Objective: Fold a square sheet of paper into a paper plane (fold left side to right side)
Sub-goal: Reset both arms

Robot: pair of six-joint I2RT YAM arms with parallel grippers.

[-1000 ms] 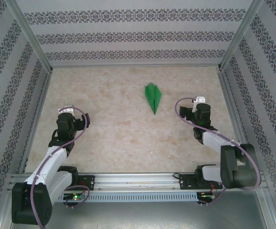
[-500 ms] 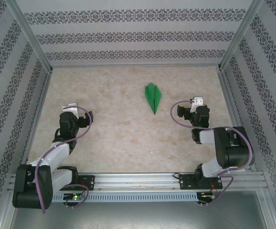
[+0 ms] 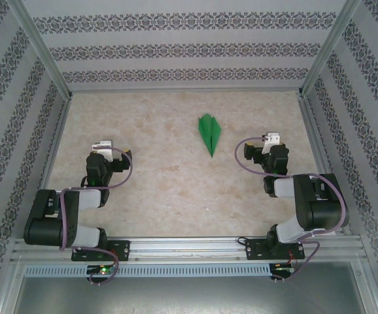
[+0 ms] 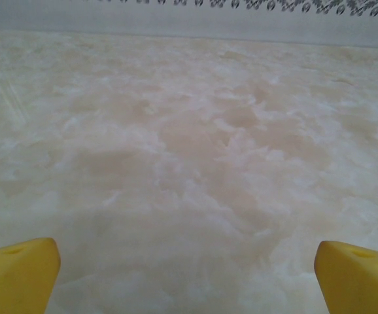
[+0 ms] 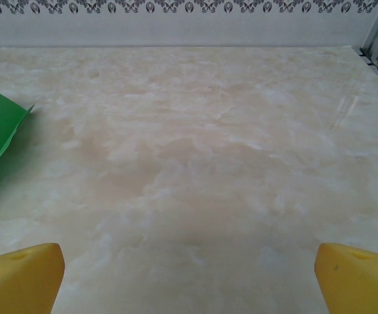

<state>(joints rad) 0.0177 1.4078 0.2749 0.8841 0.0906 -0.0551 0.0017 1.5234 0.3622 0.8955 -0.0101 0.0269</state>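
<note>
so, folded paper plane (image 3: 209, 133) lies loose mid-table, both claws empty.
the plane is a slim green dart, lying flat on the marbled table (image 3: 156, 190) toward the far side, right of centre, nose pointing back at the arms. nothing touches it. the right gripper (image 3: 271, 139) is the nearer one, off to the plane's right with bare table between them; its wrist view catches a green edge at far left. the left gripper (image 3: 104, 145) is well apart on the other side. both sets of jaws are spread as wide as they go, yellow pads (image 4: 16, 271) at the frame corners, holding nothing. i'd say folding is finished and the right arm looks parked, the left still moving. the next move calls for little: keep clear of the plane.
</note>
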